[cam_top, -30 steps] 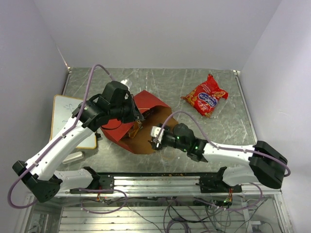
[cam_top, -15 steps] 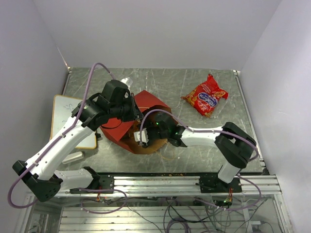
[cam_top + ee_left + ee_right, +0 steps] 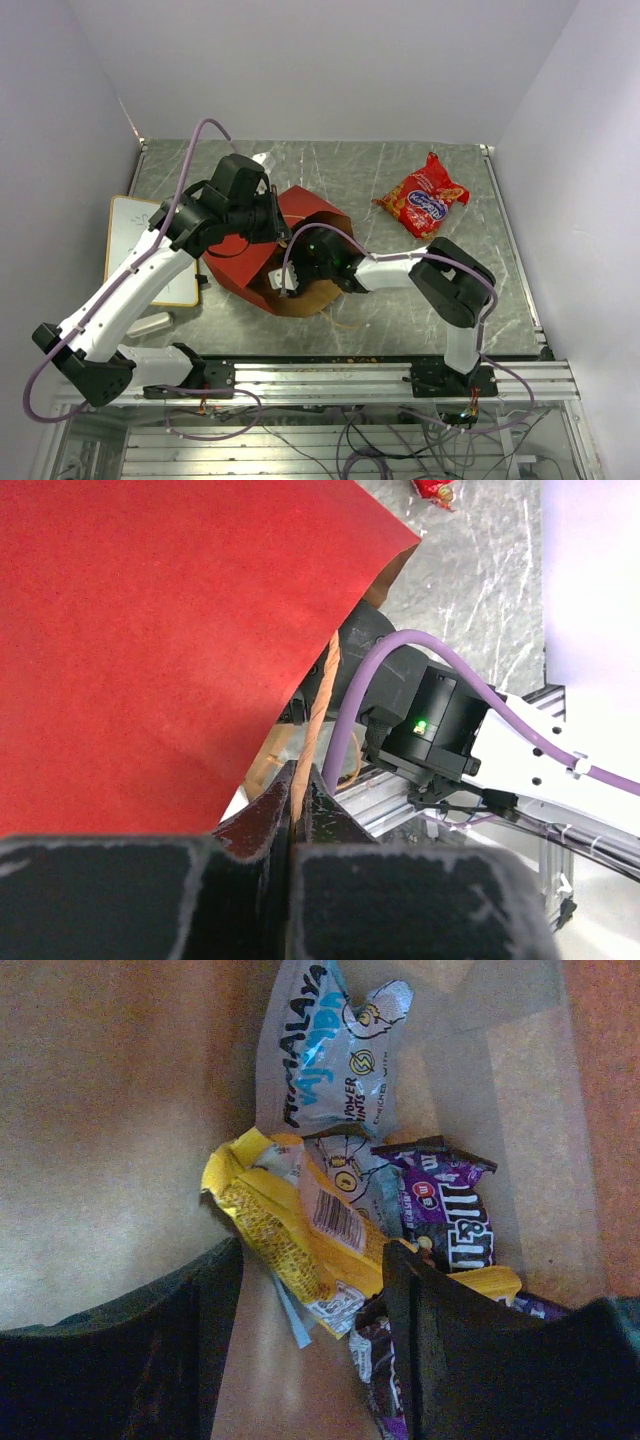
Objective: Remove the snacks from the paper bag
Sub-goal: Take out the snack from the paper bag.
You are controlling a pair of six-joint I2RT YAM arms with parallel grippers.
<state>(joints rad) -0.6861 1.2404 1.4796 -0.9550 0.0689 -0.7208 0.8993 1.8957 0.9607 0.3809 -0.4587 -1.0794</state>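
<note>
**A:** Top view: paper bag (image 3: 305, 207) lies on its side left of the table's (image 3: 350, 165) middle, mouth toward the near edge. Chip bag (image 3: 424, 198) is already out, toward the far right corner, well apart from the paper bag. Left pincer (image 3: 278, 238) is at the upper lip of the mouth. Right pincer (image 3: 288, 280) reaches into the mouth, tips hidden from here.

**B:** Left wrist?

**A:** Left pincer is clamped on the twisted handle (image 3: 322, 700), lifting the red wall so the mouth gapes. The right arm's wrist sits just past the lip.

**B:** Right wrist?

**A:** Inside, on the kraft floor: light-blue packet (image 3: 330, 1050) deepest, yellow packet (image 3: 290, 1230) and purple packet (image 3: 450, 1210) piled in front of it. Right pincer is open, fingers (image 3: 150, 1340) either side of the yellow packet's near end. I see no contact.

**B:** So chips done, small packets in hand?

**A:** That's my read. Next move calls for easing in a little, closing on the yellow packet alone and drawing straight back through the mouth. Then set it on bare table toward the right edge. Left should hold the handle high, or the wall may sag onto the wrist.
</note>
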